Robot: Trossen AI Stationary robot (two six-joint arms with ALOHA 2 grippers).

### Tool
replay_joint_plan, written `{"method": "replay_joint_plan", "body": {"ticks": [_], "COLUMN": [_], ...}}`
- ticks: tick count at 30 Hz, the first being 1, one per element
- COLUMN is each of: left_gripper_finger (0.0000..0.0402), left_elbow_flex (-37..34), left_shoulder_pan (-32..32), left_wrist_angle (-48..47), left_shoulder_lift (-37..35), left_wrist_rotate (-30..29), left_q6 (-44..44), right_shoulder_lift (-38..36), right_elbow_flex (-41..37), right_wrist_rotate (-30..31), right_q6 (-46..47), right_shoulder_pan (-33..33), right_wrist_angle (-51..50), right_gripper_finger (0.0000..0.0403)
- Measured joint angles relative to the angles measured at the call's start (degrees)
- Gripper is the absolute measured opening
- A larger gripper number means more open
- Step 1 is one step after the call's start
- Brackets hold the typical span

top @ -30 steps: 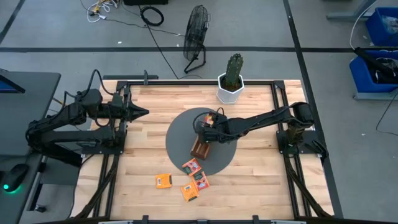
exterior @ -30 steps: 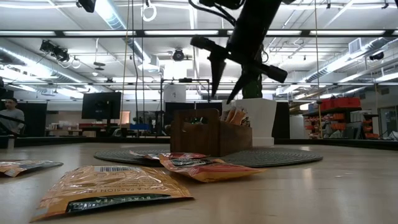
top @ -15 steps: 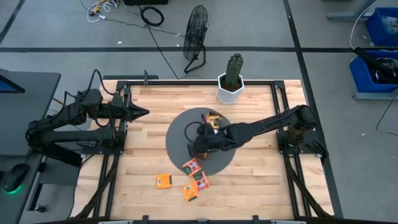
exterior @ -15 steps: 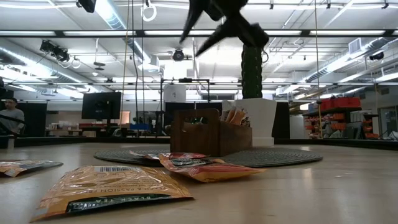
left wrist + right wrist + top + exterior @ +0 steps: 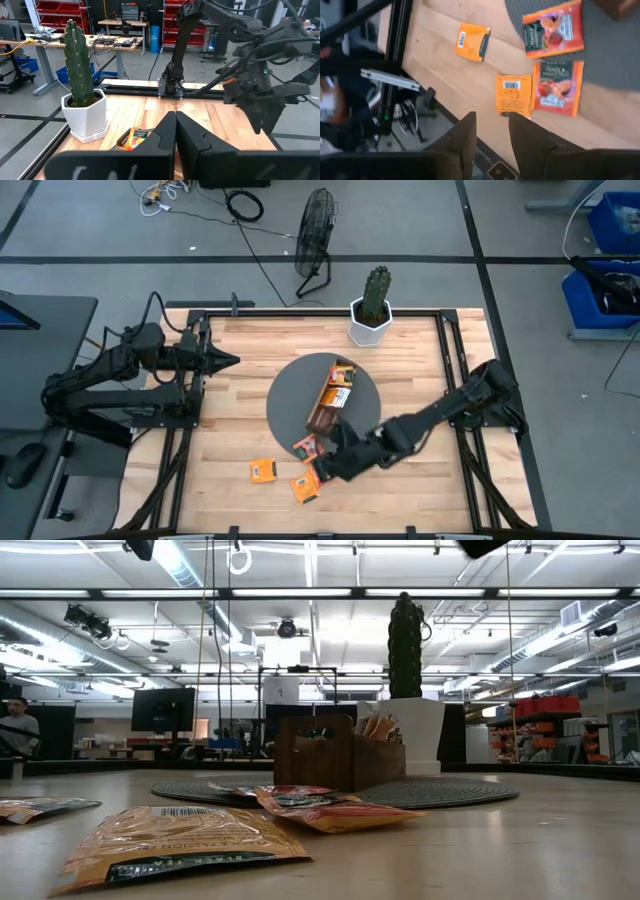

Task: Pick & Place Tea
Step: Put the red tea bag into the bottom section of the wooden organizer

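High view, right gripper (image 5: 322, 471) above loose tea sachets (image 5: 264, 470), jaws seemingly parted

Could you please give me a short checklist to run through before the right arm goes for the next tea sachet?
1. Right tool is over the loose sachets by the mat's near edge: ok.
2. Right tool carries nothing; its fingers show a gap with nothing between them: ok.
3. Target stands apart from its neighbours: not ok; two sachets lie edge to edge, so a clean single pick looks doubtful.
4. One sachet lies alone on the wood: ok, probably the easier pick.
5. Tray on the mat has room left: ok.
6. Left tool is shut and parked at the table's left side, away from the work: ok.
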Motion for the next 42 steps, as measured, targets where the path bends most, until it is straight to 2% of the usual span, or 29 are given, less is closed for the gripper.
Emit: {"method": "replay_joint_plan", "body": {"ticks": [8,12,18,21,24,26,36,42], "left_gripper_finger": [0.0012,0.0012,0.0012,0.0012,0.0012,0.0012,0.0012,0.0012], "left_elbow_flex": [0.00,0.00,0.00,0.00,0.01,0.02,0.02,0.02], "left_shoulder_pan": [0.00,-0.01,-0.02,0.00,-0.02,0.00,0.00,-0.01], "left_wrist_angle": [0.02,0.02,0.04,0.04,-0.24,-0.89,-1.45,-2.25], "left_shoulder_lift": [0.00,0.00,0.00,0.02,0.02,0.02,0.02,0.02], "left_wrist_rotate": [0.00,0.00,0.00,0.00,0.00,-0.02,-0.04,-0.02], "left_q6": [-0.01,-0.29,-2.29,-2.59,-2.74,-2.74,-3.03,-3.00], "right_shoulder_lift": [0.00,0.02,0.04,0.07,0.07,0.07,0.52,0.63], "right_elbow_flex": [-7.02,-13.82,-24.84,-26.56,-26.53,-26.53,-26.49,-26.49], "right_wrist_rotate": [11.25,15.44,15.70,15.51,15.63,13.46,7.74,0.06], "right_q6": [20.90,31.03,38.31,34.59,22.39,17.46,1.97,-2.43], "right_shoulder_pan": [8.20,11.23,11.31,9.73,7.43,5.45,-2.77,-3.71], "right_wrist_angle": [1.64,10.21,26.23,26.64,25.87,25.12,21.31,24.51], "right_gripper_finger": [0.0116,0.0116,0.0121,0.0128,0.0132,0.0132,0.0132,0.0132]}}
